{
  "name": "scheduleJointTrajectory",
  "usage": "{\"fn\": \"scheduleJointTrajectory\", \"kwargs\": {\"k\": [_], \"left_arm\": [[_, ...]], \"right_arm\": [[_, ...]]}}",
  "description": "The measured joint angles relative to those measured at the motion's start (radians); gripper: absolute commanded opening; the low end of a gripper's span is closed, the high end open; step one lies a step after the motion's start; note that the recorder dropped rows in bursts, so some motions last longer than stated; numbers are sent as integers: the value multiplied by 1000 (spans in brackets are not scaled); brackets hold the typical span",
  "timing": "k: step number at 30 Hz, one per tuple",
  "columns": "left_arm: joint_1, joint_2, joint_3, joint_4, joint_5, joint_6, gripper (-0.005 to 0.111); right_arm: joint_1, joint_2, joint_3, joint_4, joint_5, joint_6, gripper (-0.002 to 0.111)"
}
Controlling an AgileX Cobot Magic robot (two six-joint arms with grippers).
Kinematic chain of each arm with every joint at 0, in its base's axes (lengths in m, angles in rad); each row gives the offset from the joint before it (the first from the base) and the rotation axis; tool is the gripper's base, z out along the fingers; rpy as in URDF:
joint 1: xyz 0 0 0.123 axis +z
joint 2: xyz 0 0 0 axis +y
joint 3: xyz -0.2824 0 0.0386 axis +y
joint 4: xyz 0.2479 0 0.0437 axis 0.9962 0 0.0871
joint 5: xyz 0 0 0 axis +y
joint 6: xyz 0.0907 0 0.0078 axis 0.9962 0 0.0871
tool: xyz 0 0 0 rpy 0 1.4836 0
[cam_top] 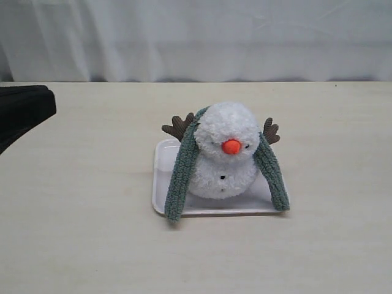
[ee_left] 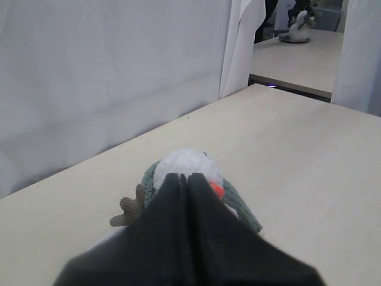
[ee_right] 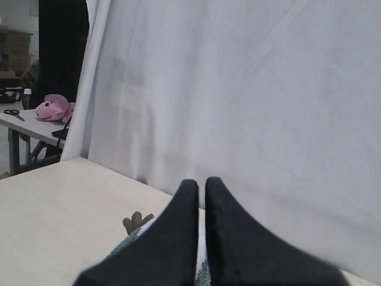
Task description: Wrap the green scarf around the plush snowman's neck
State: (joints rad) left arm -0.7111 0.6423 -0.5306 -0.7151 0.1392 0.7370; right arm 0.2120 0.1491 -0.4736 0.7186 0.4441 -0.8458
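The plush snowman (cam_top: 225, 152) sits upright on a white tray (cam_top: 162, 184) at the table's middle, orange nose facing front. The green scarf (cam_top: 182, 171) is draped behind its head, with one end hanging down each side to the tray's front edge. Neither end crosses in front of the neck. In the left wrist view my left gripper (ee_left: 186, 177) is shut and empty, with the snowman (ee_left: 181, 164) and scarf (ee_left: 243, 211) partly hidden behind it. My right gripper (ee_right: 201, 182) is shut and empty, held high and well away from the snowman.
A black part of the left arm (cam_top: 21, 113) juts in at the left edge of the exterior view. A white curtain hangs along the table's far edge. Other tables with toys stand beyond the curtain.
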Motion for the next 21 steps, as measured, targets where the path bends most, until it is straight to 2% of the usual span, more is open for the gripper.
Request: {"fn": "scheduleJointTrajectory", "kwargs": {"k": [11,21], "left_arm": [[0,-131,0,0,4,0,0],[0,-148,0,0,6,0,0]], "right_arm": [[0,-134,22,-43,-17,-2,4],[0,-147,31,-46,-22,-2,4]]}}
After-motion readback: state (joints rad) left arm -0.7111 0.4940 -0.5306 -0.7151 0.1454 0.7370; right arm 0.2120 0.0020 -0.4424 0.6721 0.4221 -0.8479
